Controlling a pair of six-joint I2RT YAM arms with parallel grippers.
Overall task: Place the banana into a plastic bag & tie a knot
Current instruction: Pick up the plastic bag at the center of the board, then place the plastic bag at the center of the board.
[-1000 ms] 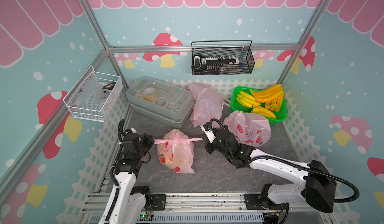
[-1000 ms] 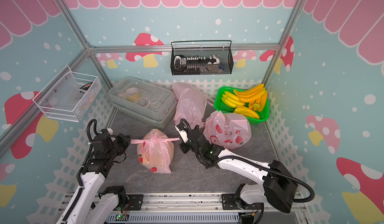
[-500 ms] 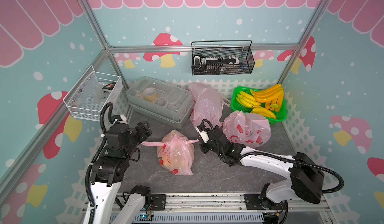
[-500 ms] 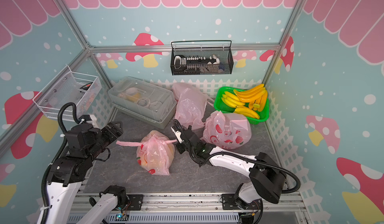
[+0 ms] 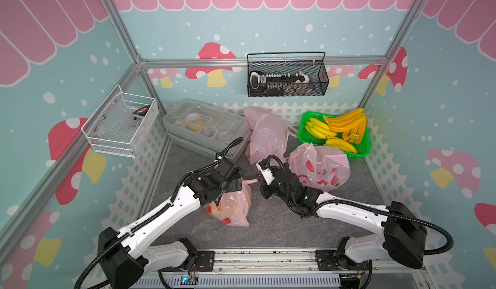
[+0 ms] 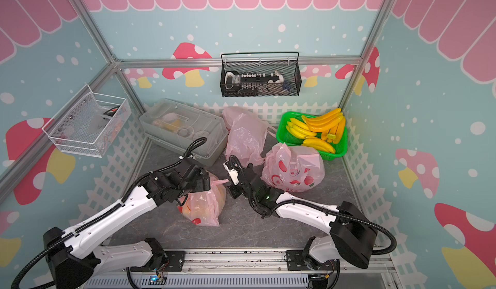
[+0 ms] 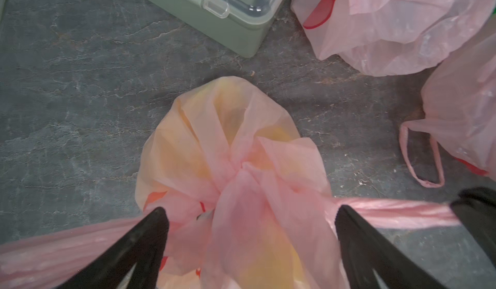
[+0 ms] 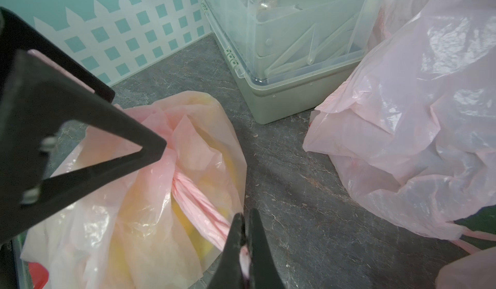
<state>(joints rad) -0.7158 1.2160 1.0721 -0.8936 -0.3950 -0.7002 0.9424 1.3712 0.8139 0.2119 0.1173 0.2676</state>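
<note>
Your plastic bag [image 5: 232, 209] lies on the grey tabletop [image 5: 268, 228] directly under the left gripper [image 7: 252, 212]. The banana [image 7: 271, 258] shows as a yellow shape through the pink film. The bag's top is bunched into a gathered crossing [image 7: 239, 166] just ahead of that gripper's fingertips. You cannot tell from these views whether it is a tight knot.

One handle strand [image 7: 397, 211] runs taut from the bunch, past one left fingertip, to the right gripper [image 8: 245, 236]. That gripper's jaws are pressed together, pinching the strand's end. In both top views it sits just beside the left gripper, with the short pink strand bridging the gap between them. The other handle strand [image 7: 67, 244] trails away past the opposite left finger [image 7: 150, 236], and nothing grips it. The left gripper's jaws are spread wide and straddle the bunched top without closing on anything.

Ahead of the left gripper's fingertips stands a clear lidded box [image 7: 214, 8], apart from the bag. Beside the right gripper, on the side away from the left one, sits a second pink bag with red print [image 5: 319, 169]. A third, plainer pink bag [image 5: 265, 137] is behind it. Beyond those, well apart from both grippers, a green basket [image 5: 361, 154] holds more yellow bananas.
</note>
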